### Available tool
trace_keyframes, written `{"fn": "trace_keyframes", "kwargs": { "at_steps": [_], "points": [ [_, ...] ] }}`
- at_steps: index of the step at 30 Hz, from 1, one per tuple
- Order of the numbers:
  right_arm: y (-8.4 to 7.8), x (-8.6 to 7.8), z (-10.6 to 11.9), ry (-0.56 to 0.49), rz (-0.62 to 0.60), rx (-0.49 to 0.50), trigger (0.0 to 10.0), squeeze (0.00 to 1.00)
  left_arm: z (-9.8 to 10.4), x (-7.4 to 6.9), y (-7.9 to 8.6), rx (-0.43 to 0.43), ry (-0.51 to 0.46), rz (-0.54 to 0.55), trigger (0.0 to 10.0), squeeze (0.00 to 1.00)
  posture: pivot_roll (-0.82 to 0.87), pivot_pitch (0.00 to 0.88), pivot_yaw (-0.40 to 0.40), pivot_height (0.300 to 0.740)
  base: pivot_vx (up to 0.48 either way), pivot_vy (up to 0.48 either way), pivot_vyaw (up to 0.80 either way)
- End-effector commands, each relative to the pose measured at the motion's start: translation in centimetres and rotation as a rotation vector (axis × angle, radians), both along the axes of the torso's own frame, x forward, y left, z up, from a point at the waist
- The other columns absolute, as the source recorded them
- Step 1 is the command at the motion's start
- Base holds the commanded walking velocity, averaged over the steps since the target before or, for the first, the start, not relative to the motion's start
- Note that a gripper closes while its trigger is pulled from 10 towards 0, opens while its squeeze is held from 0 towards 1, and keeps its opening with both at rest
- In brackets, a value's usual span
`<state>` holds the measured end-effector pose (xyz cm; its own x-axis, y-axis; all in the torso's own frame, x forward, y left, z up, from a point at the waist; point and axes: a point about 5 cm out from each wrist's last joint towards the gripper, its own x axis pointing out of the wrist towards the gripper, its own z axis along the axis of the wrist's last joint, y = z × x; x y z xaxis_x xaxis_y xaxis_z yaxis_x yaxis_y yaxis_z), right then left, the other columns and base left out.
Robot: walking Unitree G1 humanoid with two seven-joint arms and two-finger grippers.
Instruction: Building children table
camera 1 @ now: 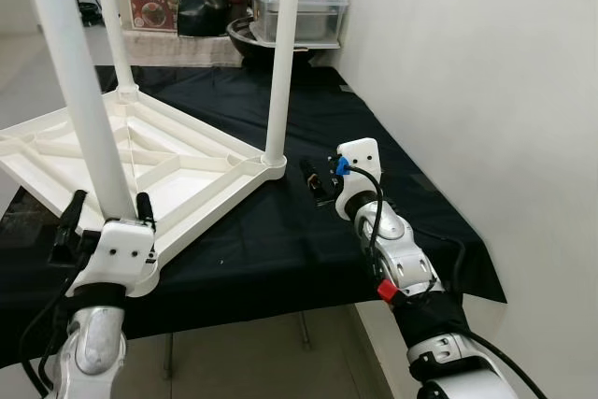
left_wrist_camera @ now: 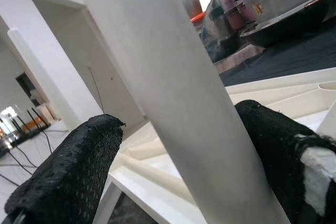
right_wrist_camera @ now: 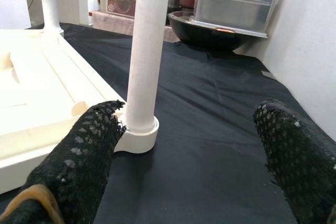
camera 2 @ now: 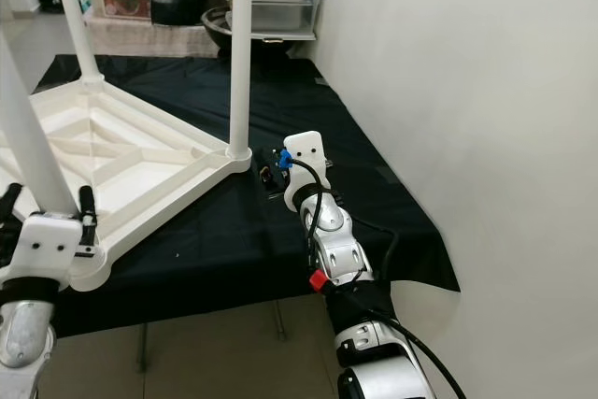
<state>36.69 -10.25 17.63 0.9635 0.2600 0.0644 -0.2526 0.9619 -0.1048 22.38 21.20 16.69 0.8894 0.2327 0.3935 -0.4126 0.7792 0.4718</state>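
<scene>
White leg [left_wrist_camera: 173, 103] sits between left pincer [camera 1: 105, 214] fingers [left_wrist_camera: 68, 174]; right pincer [right_wrist_camera: 194, 156] spread.

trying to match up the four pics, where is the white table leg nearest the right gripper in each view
Left eye view: the white plastic table leg stands just left of centre, in the upturned white tabletop's corner socket.
Right eye view: the leg is left of centre.
Left wrist view: cannot tell; the left gripper is around another leg.
Right wrist view: the leg rises ahead of the open right gripper.
Shared landmark: clear lidded container.
</scene>
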Motion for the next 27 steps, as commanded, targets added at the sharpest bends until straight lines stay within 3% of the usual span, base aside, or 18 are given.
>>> {"fn": "trace_keyframes", "kwargs": {
  "at_steps": [1,2,8,14,27],
  "points": [
    [-0.4,0.0,0.0,0.005,-0.015,0.013,10.0,0.00,-0.2,-0.2,-0.4,-0.001,0.005,-0.016,10.0,0.00,0.15,0.000,-0.142,0.740,0.000,0.000,0.00],
    [-0.3,-0.1,-0.1,0.009,-0.013,0.014,10.0,0.00,-0.4,0.0,-1.0,-0.038,0.021,-0.068,10.0,0.00,0.15,0.000,-0.143,0.740,0.000,0.000,0.00],
    [-0.4,0.0,0.0,0.013,-0.020,0.016,10.0,0.00,-0.5,0.5,-1.7,-0.089,0.038,-0.130,10.0,0.00,0.14,0.000,-0.139,0.740,-0.056,0.000,0.00],
    [-0.7,0.0,0.0,0.017,-0.030,0.018,10.0,0.00,-0.6,0.2,-2.1,-0.085,0.037,-0.133,10.0,0.00,0.14,0.000,-0.140,0.740,-0.340,0.000,0.00],
    [-0.9,-0.1,-0.1,0.023,-0.049,0.025,10.0,0.00,-0.7,0.2,-2.7,-0.084,0.040,-0.163,10.0,0.00,0.14,0.000,-0.139,0.740,0.000,0.000,0.00]
  ]
}}
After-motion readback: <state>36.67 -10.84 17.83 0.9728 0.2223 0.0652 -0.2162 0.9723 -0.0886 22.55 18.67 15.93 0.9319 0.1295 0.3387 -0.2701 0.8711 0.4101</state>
